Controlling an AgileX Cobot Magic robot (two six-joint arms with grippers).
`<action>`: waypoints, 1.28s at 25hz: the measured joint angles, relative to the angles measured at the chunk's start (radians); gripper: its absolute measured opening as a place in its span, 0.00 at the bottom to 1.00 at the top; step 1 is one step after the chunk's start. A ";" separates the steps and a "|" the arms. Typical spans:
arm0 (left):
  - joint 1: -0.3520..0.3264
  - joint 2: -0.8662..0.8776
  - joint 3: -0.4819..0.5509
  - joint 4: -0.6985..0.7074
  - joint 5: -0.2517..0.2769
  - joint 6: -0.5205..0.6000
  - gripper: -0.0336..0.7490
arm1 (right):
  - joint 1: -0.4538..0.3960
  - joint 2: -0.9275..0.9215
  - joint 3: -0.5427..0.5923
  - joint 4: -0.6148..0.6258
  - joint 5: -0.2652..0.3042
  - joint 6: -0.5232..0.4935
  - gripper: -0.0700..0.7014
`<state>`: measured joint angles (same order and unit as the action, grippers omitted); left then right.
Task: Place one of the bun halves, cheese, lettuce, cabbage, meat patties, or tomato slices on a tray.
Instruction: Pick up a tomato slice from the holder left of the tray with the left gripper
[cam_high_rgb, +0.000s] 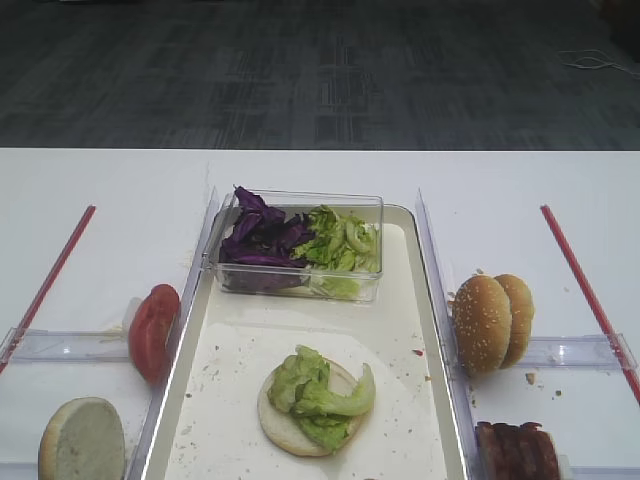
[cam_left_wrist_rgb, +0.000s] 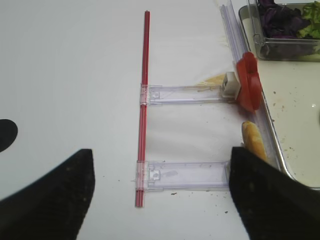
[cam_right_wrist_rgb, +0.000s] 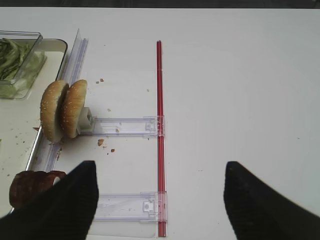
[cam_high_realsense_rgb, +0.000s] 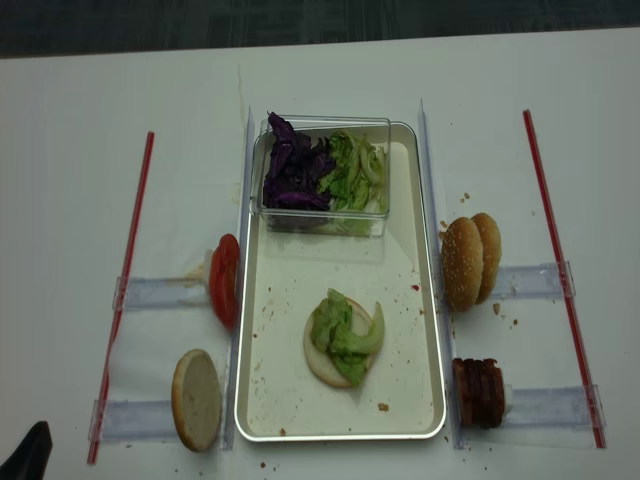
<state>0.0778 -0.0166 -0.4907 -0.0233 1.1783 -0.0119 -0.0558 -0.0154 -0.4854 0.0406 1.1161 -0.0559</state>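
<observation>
Lettuce (cam_high_rgb: 320, 388) lies on a bun half (cam_high_rgb: 304, 425) in the tray (cam_high_rgb: 400, 300) in the high view, while the right wrist view shows the right gripper (cam_right_wrist_rgb: 159, 200) spread wide over bare table, and the left wrist view the left gripper (cam_left_wrist_rgb: 160, 192) likewise released beside the tomato slices (cam_left_wrist_rgb: 248, 82).

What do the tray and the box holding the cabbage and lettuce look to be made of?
The tray looks like metal: a raised silvery rim with a matte cream-white floor, possibly coated or lined. The box looks like clear hard plastic: glossy see-through walls showing the purple cabbage and green lettuce inside.
</observation>
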 joint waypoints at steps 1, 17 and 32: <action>0.000 0.000 0.000 0.000 0.000 0.000 0.74 | 0.000 0.000 0.000 0.000 0.000 0.000 0.81; 0.000 0.120 -0.004 -0.006 0.019 0.000 0.74 | 0.000 0.000 0.000 0.000 0.000 0.000 0.81; 0.000 0.790 -0.009 -0.004 -0.006 -0.002 0.74 | 0.000 0.000 0.000 0.000 0.000 -0.002 0.81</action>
<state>0.0778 0.7730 -0.5000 -0.0277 1.1722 -0.0140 -0.0558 -0.0154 -0.4854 0.0406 1.1161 -0.0579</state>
